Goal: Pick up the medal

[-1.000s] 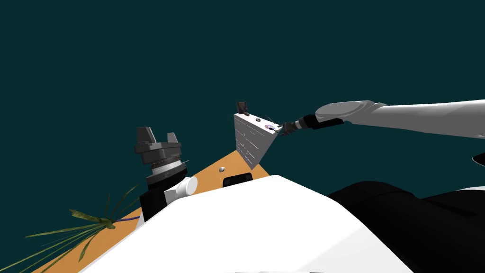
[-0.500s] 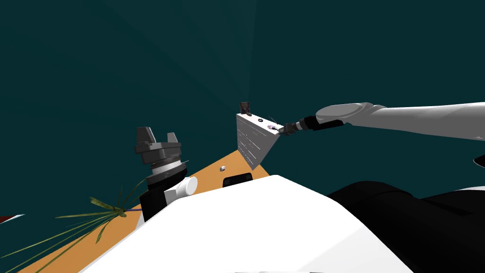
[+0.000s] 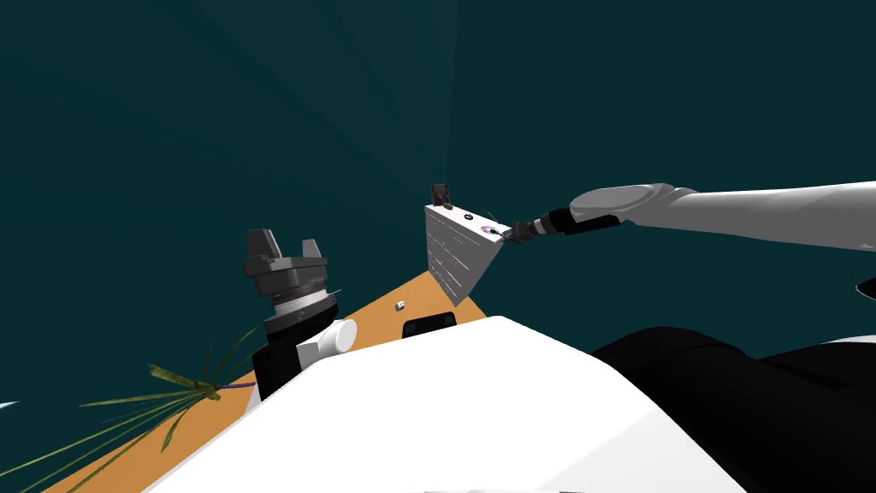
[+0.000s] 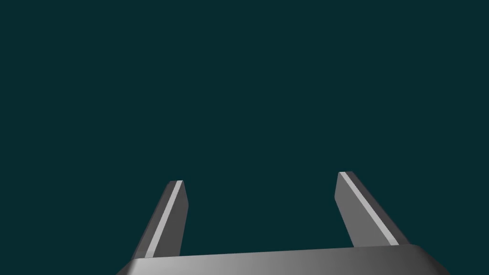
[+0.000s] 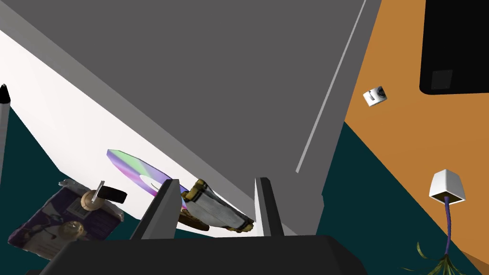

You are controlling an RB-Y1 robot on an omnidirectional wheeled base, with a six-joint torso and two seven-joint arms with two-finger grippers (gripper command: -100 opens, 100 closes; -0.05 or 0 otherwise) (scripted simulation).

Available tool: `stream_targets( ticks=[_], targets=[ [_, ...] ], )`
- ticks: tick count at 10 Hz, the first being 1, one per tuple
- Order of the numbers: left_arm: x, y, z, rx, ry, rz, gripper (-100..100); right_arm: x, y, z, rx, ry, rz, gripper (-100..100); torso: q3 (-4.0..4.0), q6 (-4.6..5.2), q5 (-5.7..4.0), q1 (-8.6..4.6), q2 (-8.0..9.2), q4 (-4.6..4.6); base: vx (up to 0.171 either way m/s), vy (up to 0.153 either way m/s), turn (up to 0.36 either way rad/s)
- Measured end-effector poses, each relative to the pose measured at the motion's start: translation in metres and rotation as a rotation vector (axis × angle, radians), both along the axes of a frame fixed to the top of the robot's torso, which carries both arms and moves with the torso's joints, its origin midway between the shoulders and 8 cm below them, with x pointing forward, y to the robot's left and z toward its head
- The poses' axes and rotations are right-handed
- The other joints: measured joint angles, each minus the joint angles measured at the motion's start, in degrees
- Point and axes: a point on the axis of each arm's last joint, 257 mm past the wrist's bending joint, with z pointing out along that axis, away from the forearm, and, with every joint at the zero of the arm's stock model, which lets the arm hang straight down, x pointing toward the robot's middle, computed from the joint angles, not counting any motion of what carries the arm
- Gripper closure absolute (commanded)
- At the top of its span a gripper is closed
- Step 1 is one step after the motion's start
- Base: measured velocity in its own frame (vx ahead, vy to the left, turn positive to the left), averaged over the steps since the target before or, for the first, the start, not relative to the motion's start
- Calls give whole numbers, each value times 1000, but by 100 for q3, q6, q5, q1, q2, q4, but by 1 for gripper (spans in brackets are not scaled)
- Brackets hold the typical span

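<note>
The right gripper point(image 5: 217, 180) reached in level with the desk point(image 5: 229, 71), its forearm stretched well out from the body, probably because the medal point(image 5: 217, 212) lay right at the edge of the desk's white top, above the grey side. A sideways approach suited so flat a thing at the rim. The fingers point(image 5: 164, 210) were drawn in well short of their full spread, one at each end of the medal, and looked clamped on it. The medal itself, a gold-edged piece with a pale band, had not yet been lifted off the desk top.

Further in on the desk from the medal lay an iridescent disc point(image 5: 133, 167), partly behind one finger. Past the desk's far edge sat a purple packet point(image 5: 52, 227), with a small round brown piece before it that I could not identify. That finger covered one end of the medal, so real contact there was a judgement.

The left gripper point(image 3: 287, 244) was held up well clear of the desk, fingers wide apart and empty.
</note>
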Motion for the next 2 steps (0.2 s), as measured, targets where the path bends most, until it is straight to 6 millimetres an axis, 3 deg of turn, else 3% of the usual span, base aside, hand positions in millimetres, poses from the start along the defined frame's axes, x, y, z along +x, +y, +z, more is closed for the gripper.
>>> stream_targets(
  ticks=[1,2],
  targets=[
    [0,0,0,0,0,0,0,2,6,5,-1,-3,19,100,2,3,-1,-3,2,1,12,-4,-62],
    [0,0,0,0,0,0,0,1,7,5,-1,-2,21,0,-1,-8,-3,0,0,-2,1,-7,8]
  ],
)
